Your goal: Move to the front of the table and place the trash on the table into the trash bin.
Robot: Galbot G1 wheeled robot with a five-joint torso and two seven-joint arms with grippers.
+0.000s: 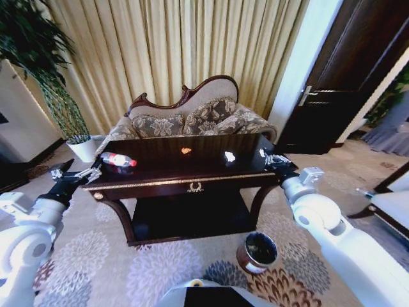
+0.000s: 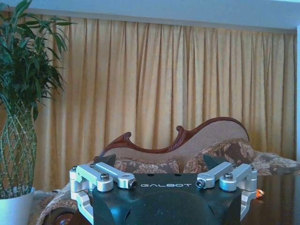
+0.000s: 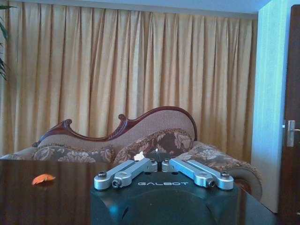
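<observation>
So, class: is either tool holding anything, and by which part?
Nothing is held. The left tool is open near the bottle; the right tool is shut, empty, at the table edge.

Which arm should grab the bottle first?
Probably left. The left gripper, open, sits at the table's left end right beside the bottle. The right gripper, shut, is at the far end, nearer the white scrap.
</observation>
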